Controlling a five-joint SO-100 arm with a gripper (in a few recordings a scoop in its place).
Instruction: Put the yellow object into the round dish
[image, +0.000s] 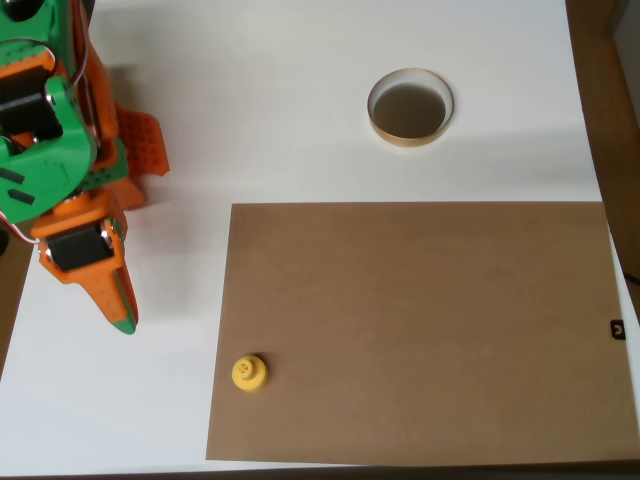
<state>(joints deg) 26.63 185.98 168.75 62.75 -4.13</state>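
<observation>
The yellow object (249, 373) is a small bright-yellow piece with a knob on top, standing at the lower left corner of a brown board (420, 330) in the overhead view. The round dish (410, 108), tan-rimmed with a dark inside, sits on the white table well above the board, toward the upper right. My orange and green gripper (122, 312) points downward at the left side, clearly left of and above the yellow piece. Its fingers lie together with no gap and nothing between them.
The arm's green and orange body (50, 130) fills the upper left corner. The white table (250, 100) ends at a brown edge on the right (600, 100). A small black tab (617, 329) sits at the board's right edge.
</observation>
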